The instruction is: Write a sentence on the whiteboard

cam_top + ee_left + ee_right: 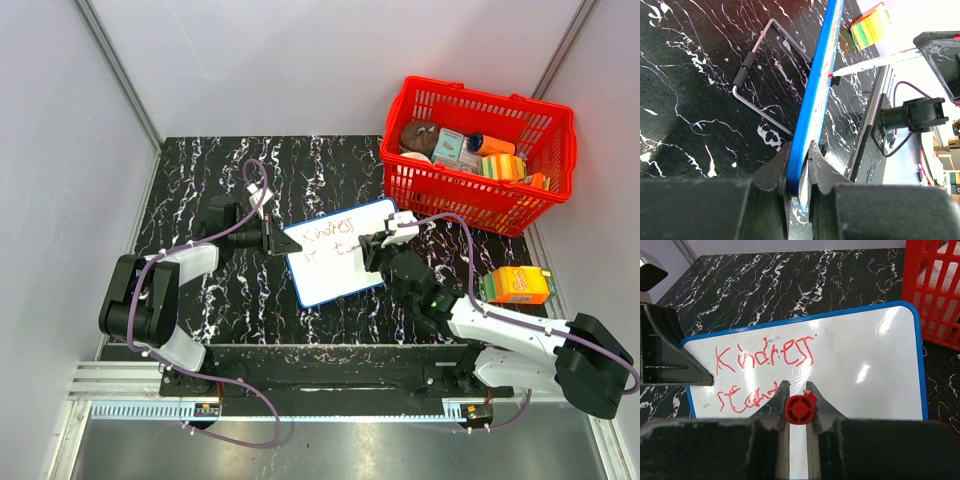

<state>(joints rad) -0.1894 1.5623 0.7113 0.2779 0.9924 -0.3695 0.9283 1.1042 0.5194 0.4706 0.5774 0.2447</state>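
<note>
The whiteboard (pixel 345 262) stands mid-table, white with a blue frame. It bears the red sentence (pixel 765 354): "Kindness" on the first line, partial letters on the second. My left gripper (pixel 272 238) is shut on the board's left edge (pixel 805 145). My right gripper (pixel 375 252) is shut on a red marker (pixel 800 410), seen end-on between its fingers. The white marker barrel (pixel 875 62) touches the board with its red tip (pixel 832 74), at the end of the second line.
A red basket (pixel 480 150) with several packaged items stands at the back right. An orange box (pixel 518 285) lies right of the board. A bent metal wire stand on the black marble tabletop (pixel 200 190) props up the board.
</note>
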